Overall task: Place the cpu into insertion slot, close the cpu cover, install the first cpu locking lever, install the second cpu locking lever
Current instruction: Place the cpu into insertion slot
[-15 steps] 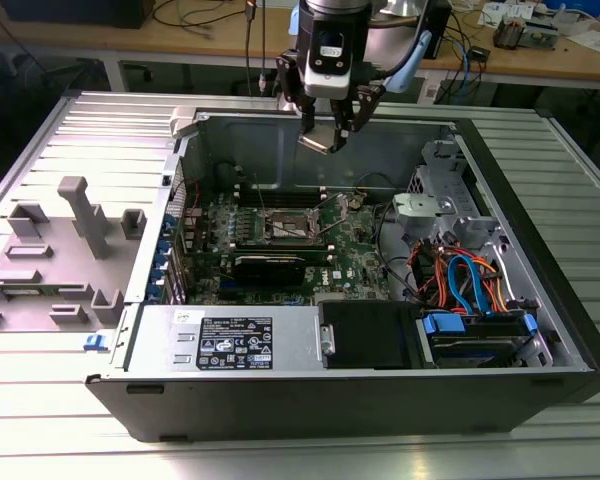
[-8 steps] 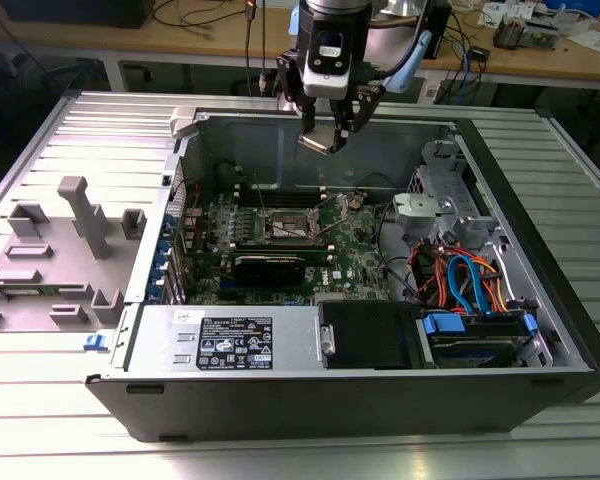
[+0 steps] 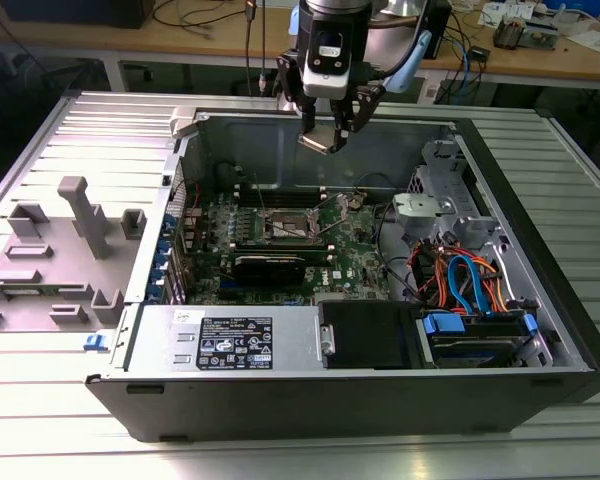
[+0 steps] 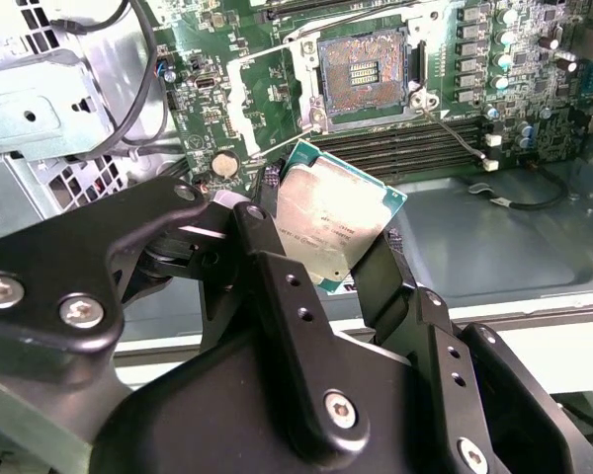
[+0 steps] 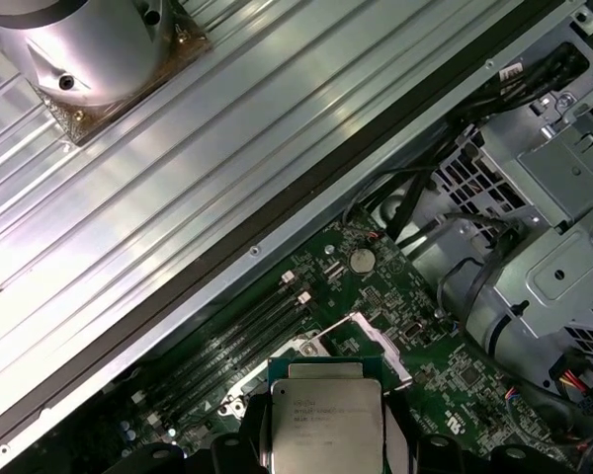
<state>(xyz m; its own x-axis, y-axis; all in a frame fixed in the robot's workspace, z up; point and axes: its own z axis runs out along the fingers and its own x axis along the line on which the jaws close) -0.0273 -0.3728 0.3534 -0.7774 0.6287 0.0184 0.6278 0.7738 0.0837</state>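
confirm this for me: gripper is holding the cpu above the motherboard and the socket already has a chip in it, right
Not quite. The insertion slot is empty: the second wrist view shows its bare contacts. The gripper does hold the cpu above the motherboard.

Nothing printed here can be made out with certainty. In the first wrist view the cpu (image 5: 326, 427) carries several short lines of dark print on its silvery top, too fine to decipher. In the second wrist view the same print is faint and runs slantwise across the tilted chip.

In the exterior view a white label (image 3: 223, 342) lies on the top face of the silvery power supply box (image 3: 295, 335). It has a black header band, rows of tiny characters and a cluster of small approval marks, all illegible.

The green circuit board (image 4: 203, 118) bears tiny white markings beside its parts, also unreadable.
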